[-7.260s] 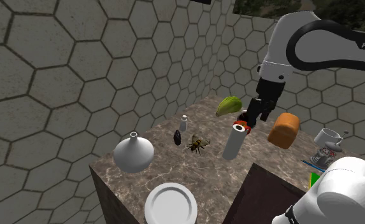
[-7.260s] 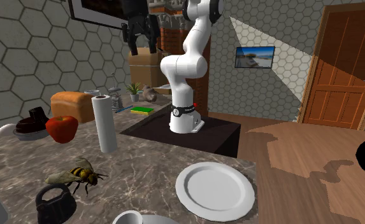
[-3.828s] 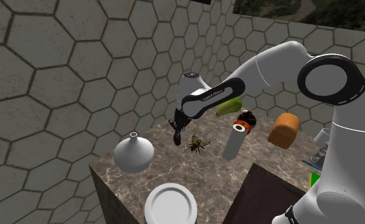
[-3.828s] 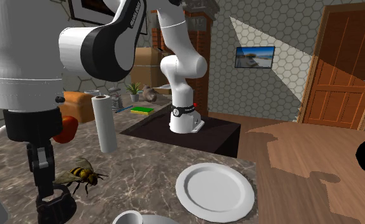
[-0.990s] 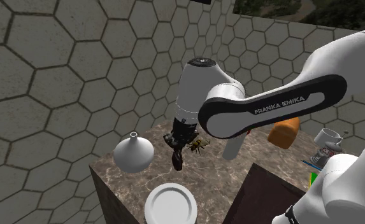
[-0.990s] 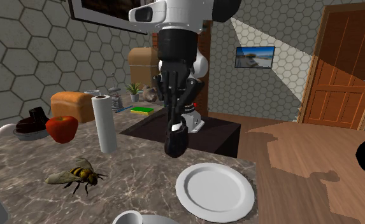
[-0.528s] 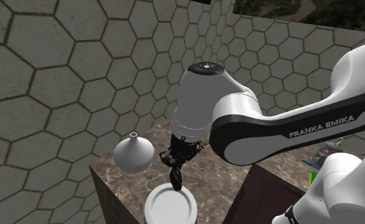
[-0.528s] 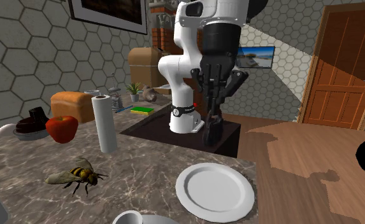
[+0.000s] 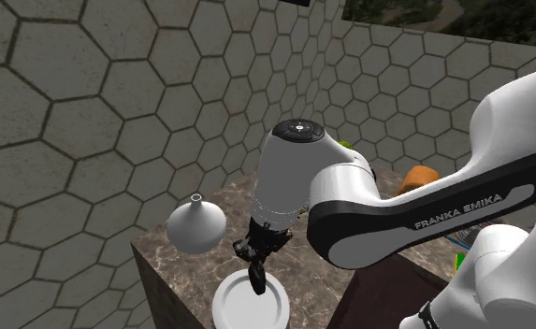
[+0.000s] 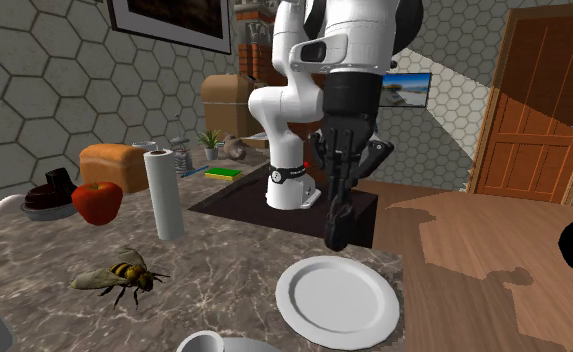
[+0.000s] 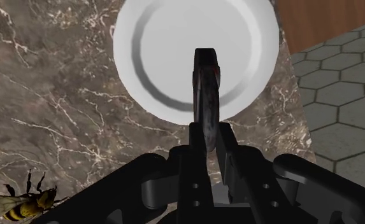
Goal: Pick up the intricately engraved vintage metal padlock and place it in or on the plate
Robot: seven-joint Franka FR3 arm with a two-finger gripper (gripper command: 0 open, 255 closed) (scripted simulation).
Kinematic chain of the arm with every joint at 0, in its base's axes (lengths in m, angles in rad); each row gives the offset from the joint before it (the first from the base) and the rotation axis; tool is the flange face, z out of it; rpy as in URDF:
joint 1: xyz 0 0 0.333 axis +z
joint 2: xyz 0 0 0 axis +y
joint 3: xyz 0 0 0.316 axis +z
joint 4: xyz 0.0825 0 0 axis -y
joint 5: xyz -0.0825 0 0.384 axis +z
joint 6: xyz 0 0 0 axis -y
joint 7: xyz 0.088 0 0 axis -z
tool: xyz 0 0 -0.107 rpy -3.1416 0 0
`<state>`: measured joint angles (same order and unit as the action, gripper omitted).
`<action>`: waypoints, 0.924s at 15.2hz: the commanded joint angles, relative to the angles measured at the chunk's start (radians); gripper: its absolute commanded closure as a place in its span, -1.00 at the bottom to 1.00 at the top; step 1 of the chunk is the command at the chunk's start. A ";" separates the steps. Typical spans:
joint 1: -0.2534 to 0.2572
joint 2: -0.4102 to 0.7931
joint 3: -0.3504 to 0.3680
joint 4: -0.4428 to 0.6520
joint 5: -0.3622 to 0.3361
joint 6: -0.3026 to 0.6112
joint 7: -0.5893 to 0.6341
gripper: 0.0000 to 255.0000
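One all-black two-finger gripper (image 11: 206,137), fingers clamped narrow on a dark worn metal padlock (image 11: 206,83) held edge-on | padlock hangs over the round white plate (image 11: 143,44) | plate sits by the marbled brown countertop (image 11: 60,114) corner | striped bee model (image 11: 18,200) lies nearby

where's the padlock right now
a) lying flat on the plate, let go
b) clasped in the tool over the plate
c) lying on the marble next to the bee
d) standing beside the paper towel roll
b: the padlock is clasped in the tool and hangs over the plate; the second exterior view shows a gap between the two.
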<state>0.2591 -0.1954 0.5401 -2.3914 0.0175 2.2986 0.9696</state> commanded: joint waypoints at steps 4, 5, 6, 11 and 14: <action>-0.007 0.046 0.013 -0.031 -0.031 0.071 0.029 1.00; -0.008 0.056 0.016 -0.036 -0.038 0.085 0.036 1.00; -0.010 0.066 0.018 -0.042 -0.046 0.099 0.042 1.00; -0.019 0.122 0.027 -0.065 -0.095 0.170 0.083 1.00; -0.024 0.160 0.030 -0.076 -0.133 0.211 0.113 1.00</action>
<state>0.2372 -0.0516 0.5695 -2.4641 -0.0996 2.4924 1.0707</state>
